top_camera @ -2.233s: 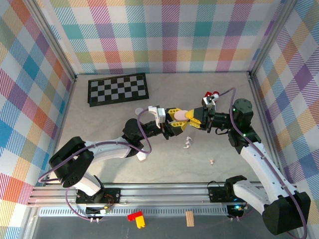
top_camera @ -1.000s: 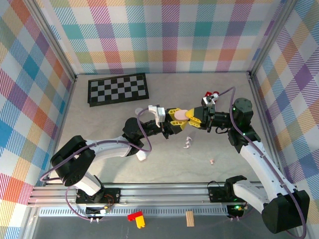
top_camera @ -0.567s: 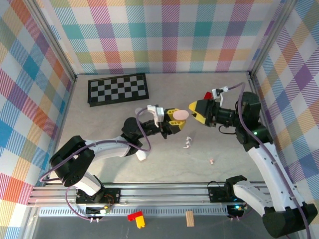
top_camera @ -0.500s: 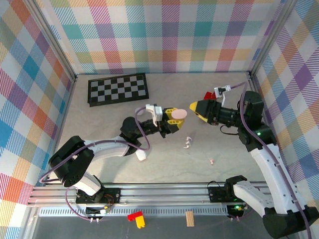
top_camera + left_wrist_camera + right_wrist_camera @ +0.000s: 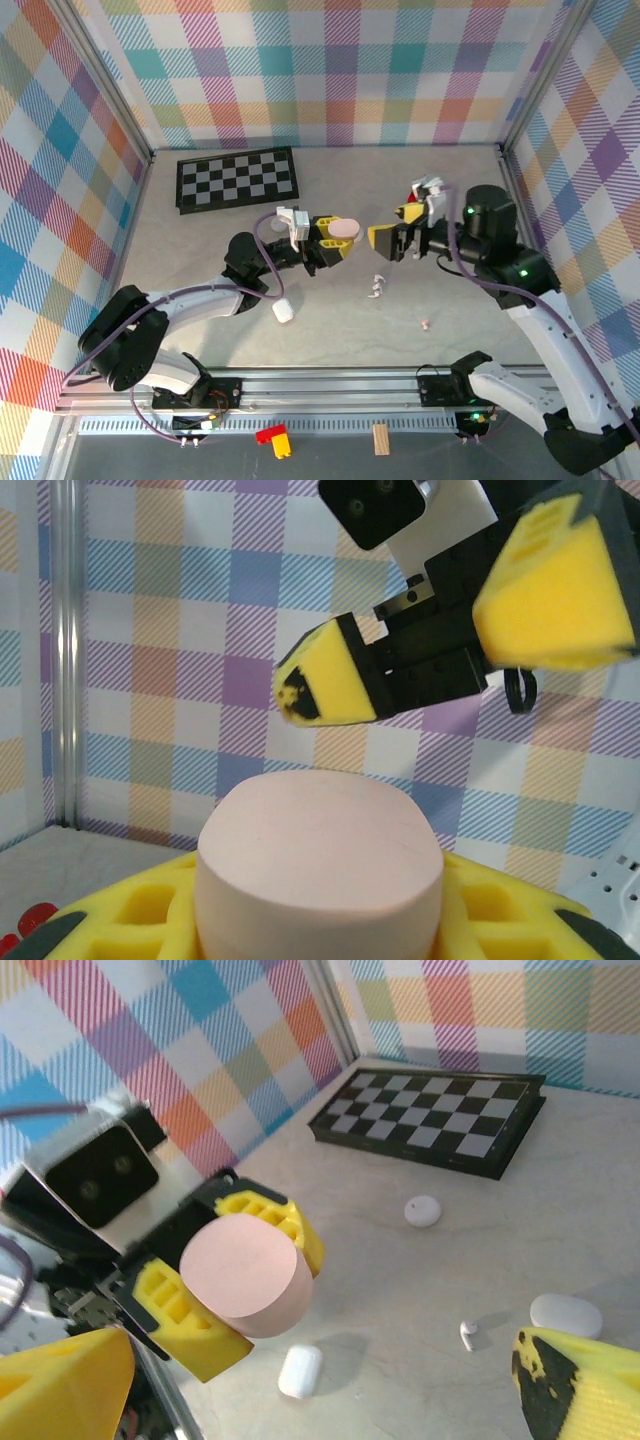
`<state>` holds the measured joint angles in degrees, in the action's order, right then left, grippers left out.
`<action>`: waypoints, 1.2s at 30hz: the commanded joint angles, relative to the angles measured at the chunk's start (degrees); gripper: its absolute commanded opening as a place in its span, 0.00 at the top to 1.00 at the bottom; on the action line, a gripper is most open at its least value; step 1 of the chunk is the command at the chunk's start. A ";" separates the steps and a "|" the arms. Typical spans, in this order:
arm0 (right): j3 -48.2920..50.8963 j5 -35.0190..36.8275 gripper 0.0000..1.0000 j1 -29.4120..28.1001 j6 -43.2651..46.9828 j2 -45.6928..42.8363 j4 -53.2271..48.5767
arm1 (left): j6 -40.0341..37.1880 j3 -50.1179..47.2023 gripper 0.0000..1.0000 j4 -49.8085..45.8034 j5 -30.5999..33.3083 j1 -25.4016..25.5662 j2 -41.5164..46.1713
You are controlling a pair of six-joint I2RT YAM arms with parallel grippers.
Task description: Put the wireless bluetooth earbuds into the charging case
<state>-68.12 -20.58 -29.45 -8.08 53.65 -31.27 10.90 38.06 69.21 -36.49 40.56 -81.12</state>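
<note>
**Pink case in the left jaws, earbuds lying on the surface**

In the top view the left jaws are closed on a pink case (image 5: pixel 343 228), pebble-shaped, and they hold it raised above the surface (image 5: pixel 340 340). The left wrist view shows this case sitting between the two yellow pads (image 5: pixel 110 895), with its rounded end upward.

The right jaws stand wide open and grip nothing. They face the pink case from the right side, near it but not touching it.

The earbuds (image 5: pixel 377 287) lie on the surface, closer to the arm bases than both jaws and under the gap between them, apart from each. I cannot tell how exactly they are turned, they are too small.

A white case (image 5: pixel 284 312) lies on the surface beside the left arm, well apart from the earbuds. In the right wrist view a lone earbud (image 5: pixel 467 1332) lies near a second white case (image 5: pixel 566 1314). A chessboard (image 5: pixel 237 178) lies flat at the far left of the surface.
</note>
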 commanded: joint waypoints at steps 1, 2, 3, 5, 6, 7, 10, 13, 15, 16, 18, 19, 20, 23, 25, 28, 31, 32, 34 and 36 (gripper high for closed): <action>-2.27 7.19 0.03 -4.46 7.81 2.69 -1.68 | -0.74 -0.18 0.70 0.18 -1.63 -0.65 1.30; -2.59 8.15 0.03 -5.36 8.22 3.59 -1.79 | -0.79 -0.18 0.70 0.26 -1.64 -0.65 1.23; -2.84 9.29 0.03 -6.14 8.49 4.59 -1.95 | -0.79 -0.18 0.70 0.48 -1.74 -0.66 0.99; -3.28 9.77 0.03 -7.07 9.14 6.24 -2.05 | -0.49 -0.36 0.71 1.34 -1.92 -0.65 0.69; -3.34 9.92 0.03 -7.36 9.17 6.86 -1.92 | -0.20 -0.56 0.71 1.78 -1.99 -0.65 0.65; -3.45 10.07 0.03 -7.61 9.22 7.22 -1.79 | 0.00 -0.53 0.71 2.03 -2.09 -0.65 0.69; -3.44 11.36 0.03 -7.73 9.13 7.70 -1.44 | 0.09 -0.70 0.71 1.81 -2.35 -0.65 1.05; -3.43 13.54 0.04 -7.70 8.17 7.55 -0.70 | -0.15 -0.88 0.71 1.30 -2.74 -0.65 1.40; -3.45 14.69 0.04 -7.73 7.44 7.29 0.12 | -1.06 -0.89 0.71 0.41 -3.44 -0.68 1.49; -3.42 15.17 0.04 -7.73 7.03 7.18 0.59 | -1.55 -0.89 0.71 0.08 -3.72 -0.65 1.54; -3.30 16.31 0.04 -7.73 6.27 7.17 1.29 | -2.29 -0.97 0.71 -0.54 -3.94 -0.65 1.58; -3.41 17.10 0.05 -7.68 5.57 7.42 1.25 | -2.62 -1.04 0.71 -0.66 -3.99 -0.67 1.50; -3.76 17.91 0.05 -7.72 4.79 7.76 1.06 | -2.79 -1.06 0.71 -0.70 -4.11 -0.65 1.45; -4.63 19.46 0.06 -7.73 2.53 8.83 0.59 | -2.73 -1.15 0.71 -0.60 -4.26 -0.67 1.28; -4.79 20.06 0.06 -7.73 1.50 9.34 0.84 | -2.50 -1.06 0.71 -0.32 -4.51 -0.65 1.29; -4.59 20.33 0.06 -7.73 1.15 9.55 1.76 | -2.46 -1.02 0.71 -0.78 -4.64 -0.72 1.66; -5.28 20.56 0.06 -7.64 0.87 9.63 1.44 | -2.72 -1.15 0.71 -1.09 -4.99 -0.66 2.08; -5.63 20.58 0.06 -7.64 0.74 9.79 1.01 | -2.76 -1.23 0.71 -1.18 -5.11 -0.65 2.20; -7.00 21.08 0.07 -7.64 -0.17 10.52 -0.44 | -2.90 -1.54 0.71 -1.28 -5.43 -0.65 2.51; -9.06 21.78 0.07 -7.64 -1.49 11.58 -2.68 | -2.90 -1.97 0.71 -1.27 -5.19 -0.65 2.96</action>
<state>-74.15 -1.02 -37.45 -7.33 64.05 -31.42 9.37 36.88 64.45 -39.59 39.62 -80.97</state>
